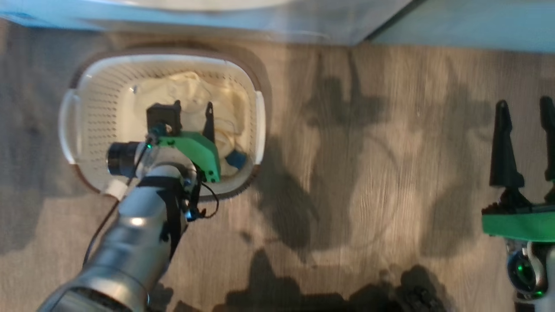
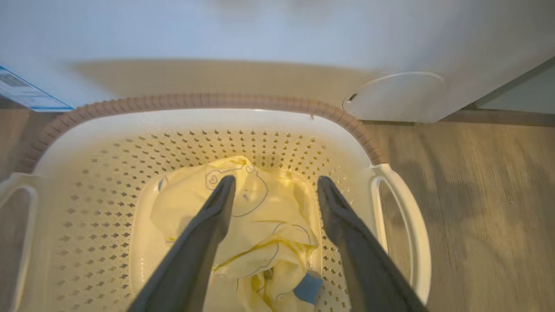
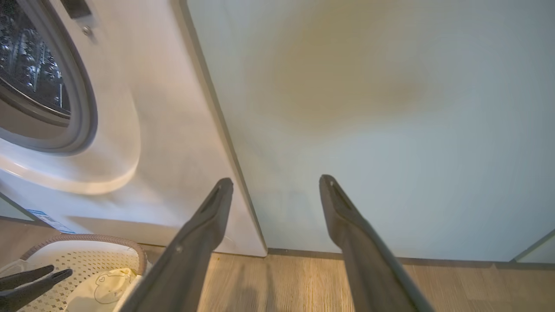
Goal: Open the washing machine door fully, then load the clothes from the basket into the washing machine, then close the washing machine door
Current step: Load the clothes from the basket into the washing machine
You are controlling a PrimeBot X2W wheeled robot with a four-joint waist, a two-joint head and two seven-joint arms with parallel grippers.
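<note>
Clothes: here we are, the clothes (image 2: 269, 216) lie in a small crumpled heap on the bottom of the basket (image 2: 199, 100), pale cream-yellow, with a line-drawn bear (image 2: 250, 193) printed on top.
Feel: we judge them light, soft and floppy, with no stiffness at all. They will sag and trail from any grip. They are not slippery, and nothing here can break.
Where to take hold: we would go for the raised bunch of folds in the middle of the heap, pinching several layers at once so the whole garment comes along rather than one thin edge.
Blue scrap: a bit of blue cloth (image 2: 308, 288) peeks out at the heap's near edge. We reckon it may be left lying if the pinch lands only on the yellow.
Left pincer: the left pincer (image 2: 276, 181) hangs over the heap inside the basket, fingers spread as wide as they go and holding nothing. Whether the tips touch the cloth we cannot tell.
Basket walls: the perforated sides and white handle (image 2: 412, 225) stand close round the heap, so a trailing sleeve could snag on the rim on the way up.
Washing machine: the washing machine (image 3: 164, 130) stands just behind the basket. Its grey-rimmed drum mouth (image 3: 89, 117) shows bare steel inside, so we judge the way in is free.
Right pincer: the right pincer (image 1: 524, 102) is well apart over the wooden floor (image 1: 368, 173), facing the pale green cabinet (image 3: 390, 108), fingers likewise spread wide and empty.
</note>
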